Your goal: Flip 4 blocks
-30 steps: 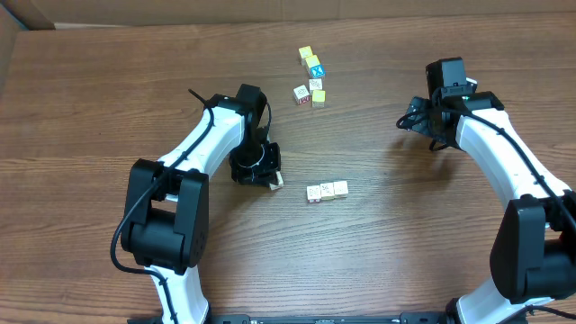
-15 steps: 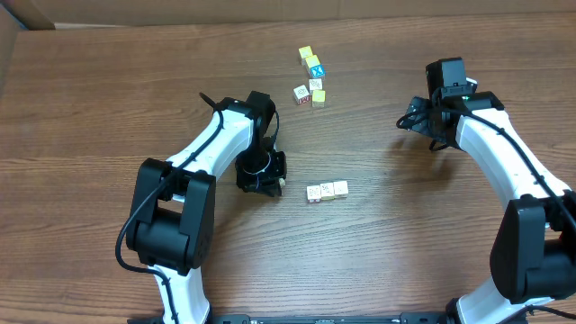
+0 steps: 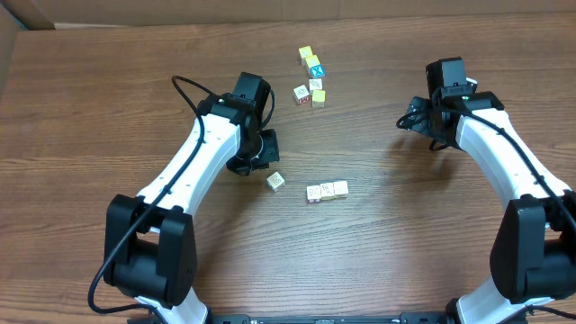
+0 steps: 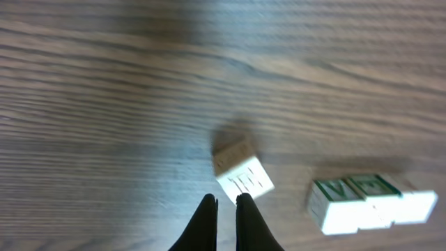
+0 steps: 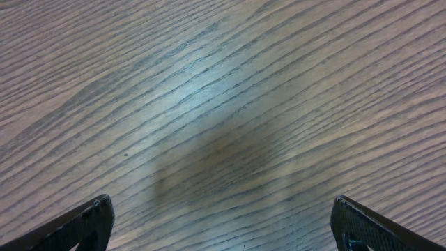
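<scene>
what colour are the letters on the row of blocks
Green; the row of blocks shows best in left wrist view.

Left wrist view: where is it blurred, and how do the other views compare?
Left wrist view: lone block and row of blocks smeared. Overhead view: sharp, evenly lit. Right wrist view: pale glare and soft shadow on the table.

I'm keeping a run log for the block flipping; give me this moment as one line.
left gripper: shut, empty | lone block: loose, just ahead of fingertips, apart from three-block row | right gripper: open, empty
</scene>
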Motion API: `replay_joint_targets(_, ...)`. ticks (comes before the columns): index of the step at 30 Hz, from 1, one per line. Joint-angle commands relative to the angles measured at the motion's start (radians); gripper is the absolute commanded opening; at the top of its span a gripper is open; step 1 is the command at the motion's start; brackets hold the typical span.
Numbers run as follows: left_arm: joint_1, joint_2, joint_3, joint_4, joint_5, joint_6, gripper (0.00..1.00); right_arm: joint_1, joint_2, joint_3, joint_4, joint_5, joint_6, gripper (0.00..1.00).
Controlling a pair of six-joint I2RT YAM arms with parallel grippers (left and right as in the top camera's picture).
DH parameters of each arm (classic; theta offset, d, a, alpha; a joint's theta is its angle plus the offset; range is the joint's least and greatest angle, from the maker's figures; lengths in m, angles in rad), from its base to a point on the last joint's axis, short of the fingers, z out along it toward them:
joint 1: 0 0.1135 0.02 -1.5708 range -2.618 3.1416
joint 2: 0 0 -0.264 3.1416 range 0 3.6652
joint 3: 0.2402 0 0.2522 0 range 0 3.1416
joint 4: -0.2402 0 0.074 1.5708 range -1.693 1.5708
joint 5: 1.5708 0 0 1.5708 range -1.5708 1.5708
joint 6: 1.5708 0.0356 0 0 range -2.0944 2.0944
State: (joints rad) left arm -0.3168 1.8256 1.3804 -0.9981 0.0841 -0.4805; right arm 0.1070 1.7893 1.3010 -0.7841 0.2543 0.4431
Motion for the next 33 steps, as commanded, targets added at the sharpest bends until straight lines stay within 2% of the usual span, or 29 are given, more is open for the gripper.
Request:
replay_joint_targets(1, -0.005, 0.048, -0.005, 0.019, -0.072, -0.051, 0.04, 0.002, -0.007, 0.016, 0.005, 0.014, -0.006, 1.00)
replay_joint_targets(11, -0.008, 0.150, -0.005, 0.071, -0.019, -0.042, 0.04, 0.002, -0.007, 0.016, 0.005, 0.014, -0.006, 1.00)
replay_joint_targets(20, -0.050, 0.172, -0.005, 0.060, 0.117, 0.021, 0.04, 0.002, -0.007, 0.016, 0.005, 0.014, -0.006, 1.00)
replay_joint_targets(33, -0.065, 0.165, 0.021, 0.029, 0.119, 0.009, 0.04, 0.002, -0.007, 0.016, 0.005, 0.014, -0.006, 1.00)
